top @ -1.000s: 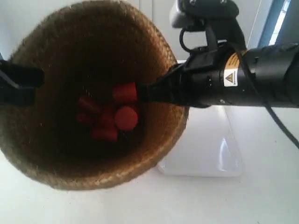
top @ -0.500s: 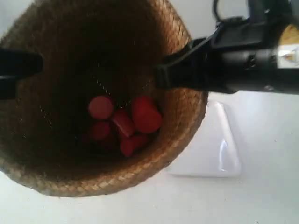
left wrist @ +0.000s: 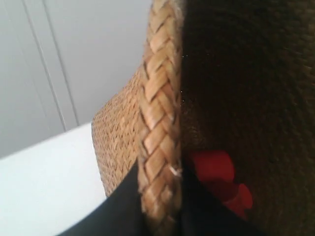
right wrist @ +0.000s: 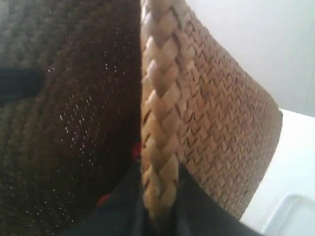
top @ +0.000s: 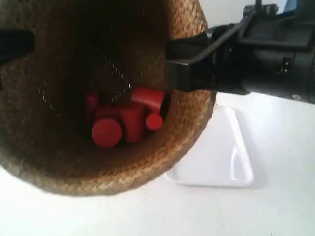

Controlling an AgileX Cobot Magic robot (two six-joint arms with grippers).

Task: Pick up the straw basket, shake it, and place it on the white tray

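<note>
The left gripper [left wrist: 160,210] and right gripper [right wrist: 160,209] stay clamped on the straw basket [top: 147,167], now higher, its red blocks [top: 120,125] reshuffled, covering the white tray [top: 236,164] edge.

A white table [top: 275,211] is lying bright under soft, even light, and a pale wall [left wrist: 88,54] with vertical panel seams is standing behind it.
</note>
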